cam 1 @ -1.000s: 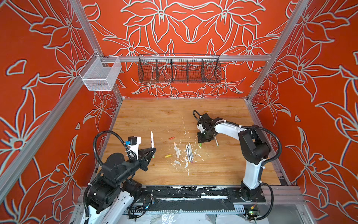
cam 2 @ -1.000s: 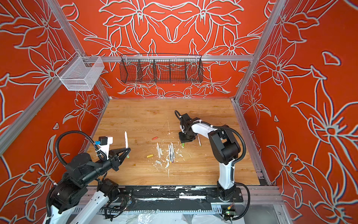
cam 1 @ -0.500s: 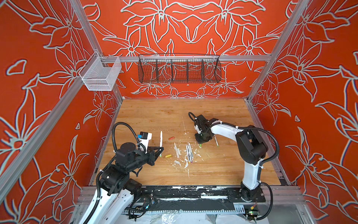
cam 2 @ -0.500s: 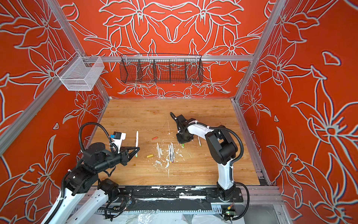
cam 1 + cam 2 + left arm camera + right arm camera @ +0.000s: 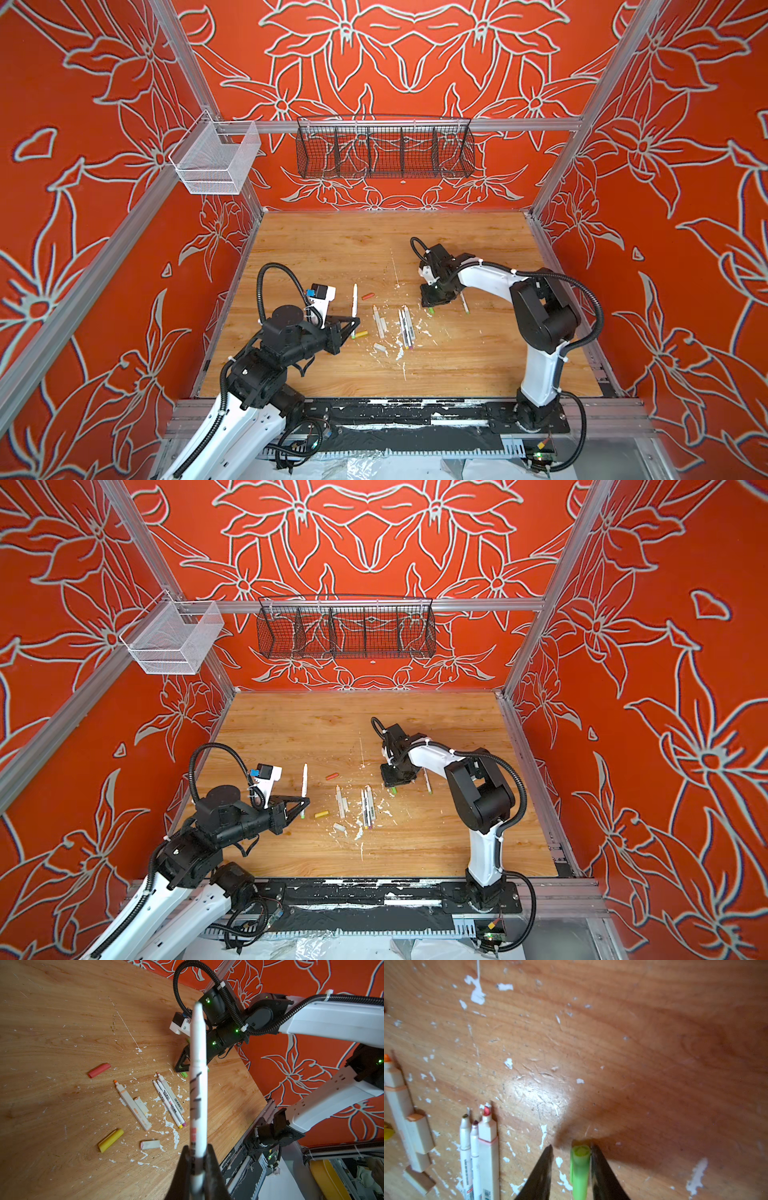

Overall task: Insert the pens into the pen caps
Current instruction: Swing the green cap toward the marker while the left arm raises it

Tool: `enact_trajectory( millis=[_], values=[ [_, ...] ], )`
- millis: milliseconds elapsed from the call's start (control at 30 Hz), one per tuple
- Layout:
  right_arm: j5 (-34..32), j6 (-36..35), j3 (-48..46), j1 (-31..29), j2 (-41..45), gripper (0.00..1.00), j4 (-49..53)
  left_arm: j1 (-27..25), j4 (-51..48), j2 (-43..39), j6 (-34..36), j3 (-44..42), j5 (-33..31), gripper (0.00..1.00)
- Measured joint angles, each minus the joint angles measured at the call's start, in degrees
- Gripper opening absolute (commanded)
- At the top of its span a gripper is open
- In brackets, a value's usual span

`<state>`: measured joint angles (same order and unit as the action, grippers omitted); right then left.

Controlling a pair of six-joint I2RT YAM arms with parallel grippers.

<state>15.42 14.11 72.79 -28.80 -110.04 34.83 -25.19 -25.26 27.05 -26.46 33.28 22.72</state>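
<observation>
Pen (image 5: 198,1093) is clamped tight in L claw (image 5: 197,1152), above the tabletop (image 5: 332,249) left of its middle. R claw (image 5: 571,1146) is parted around lime cap (image 5: 580,1163) lying on the wood. We see one jaw touching it, other jaw apart. Other pens (image 5: 405,328) & caps (image 5: 360,333) lie mid-tabletop.

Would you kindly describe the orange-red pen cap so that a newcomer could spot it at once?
On the wooden table, find the loose row of white pens near the middle. Just beyond them, toward the back wall, lies the orange-red pen cap, alone and touching nothing. It is the only red piece; the yellow cap and pale grey cap lie nearer the front.
</observation>
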Motion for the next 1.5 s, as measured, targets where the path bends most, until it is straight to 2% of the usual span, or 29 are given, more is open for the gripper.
enact_trajectory(
  millis=[467, 900, 1267, 1500],
  values=[
    [7.96, -3.48, -3.21, 4.22, 0.76, 0.23, -2.73, 0.00, 0.61, 0.79, 0.02, 0.00, -0.98, 0.00],
    [7.89, -4.42, -3.96, 3.13, 1.33, 0.15, -2.95, -1.40, 5.03, 4.98, -0.63, -1.77, -0.63, 0.00],
    [7.89, 1.29, -9.07, 2.16, 6.34, 0.14, -6.56, -4.98, 12.74, 12.81, -1.99, -8.52, -0.09, 0.00],
    [8.15, 7.69, -10.36, -0.94, 12.15, 0.14, -14.25, -5.90, 17.70, 20.96, -1.73, -10.12, 1.97, 0.00]
  ],
)
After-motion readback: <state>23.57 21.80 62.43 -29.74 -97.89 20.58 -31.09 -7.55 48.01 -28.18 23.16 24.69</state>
